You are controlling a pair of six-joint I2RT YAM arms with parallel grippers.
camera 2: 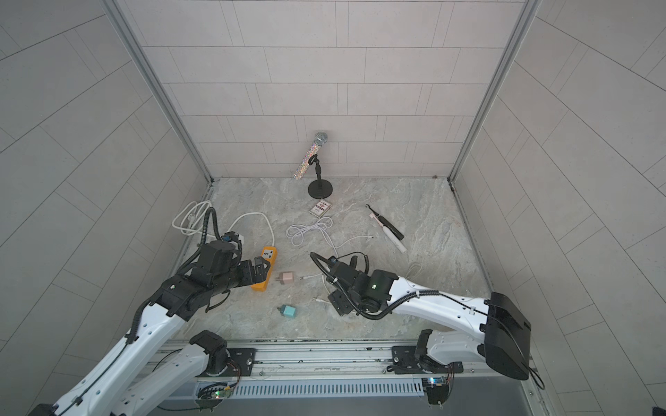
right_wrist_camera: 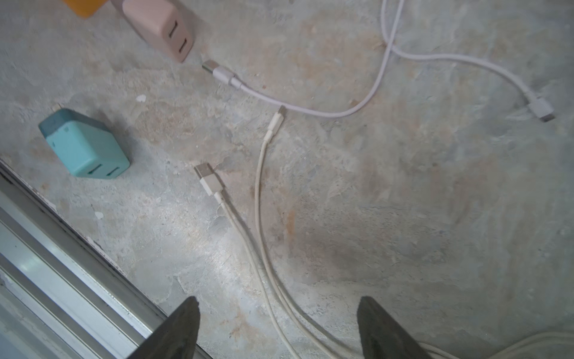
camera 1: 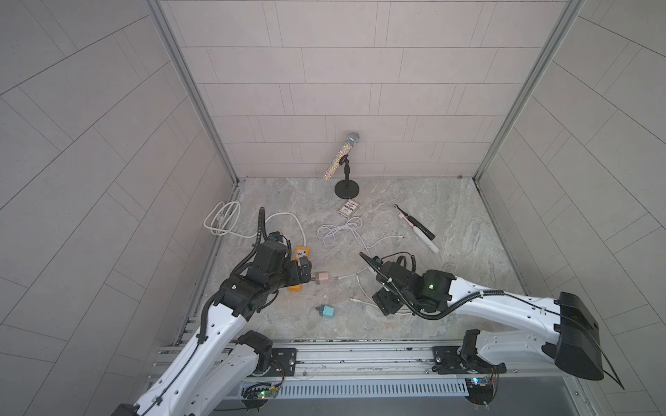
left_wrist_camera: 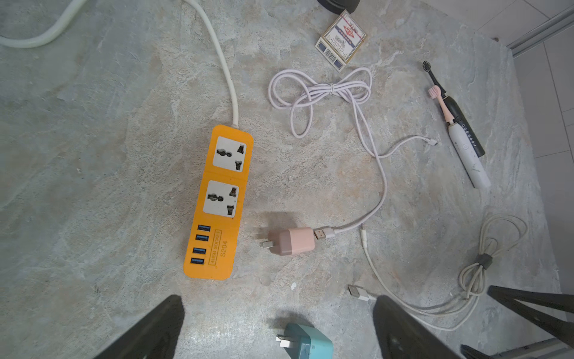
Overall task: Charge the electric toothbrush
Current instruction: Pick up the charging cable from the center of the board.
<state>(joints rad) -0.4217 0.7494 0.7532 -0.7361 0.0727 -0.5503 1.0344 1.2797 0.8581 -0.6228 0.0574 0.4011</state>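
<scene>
In both top views the white toothbrush (camera 1: pixel 429 243) and black toothbrush (camera 1: pixel 423 230) lie touching near the counter's (camera 1: pixel 450 288) right edge; the left arm (camera 1: pixel 266 266) hides part of the orange power strip (camera 1: pixel 299 251).

Left wrist view: left fingers (left_wrist_camera: pixel 155 326) spread, empty; teal adapter (left_wrist_camera: pixel 306 345) cut off.

Right wrist view: right fingers (right_wrist_camera: pixel 186 326) apart, cream cable (right_wrist_camera: pixel 259 192) loose between them; pink adapter (right_wrist_camera: pixel 161 28) cropped.

— Where's the toothbrush?
— The white electric toothbrush (left_wrist_camera: pixel 469 157), pink head, lies flat, well beyond the right gripper (right_wrist_camera: pixel 278 300).
— And the charger?
— The pink adapter (left_wrist_camera: pixel 293 241) lies on its side just ahead of the left gripper (left_wrist_camera: pixel 276 300), prongs toward the orange power strip (left_wrist_camera: pixel 222 202). The pale cable (left_wrist_camera: pixel 323 93) has its USB plug just short of the adapter's ports.
</scene>
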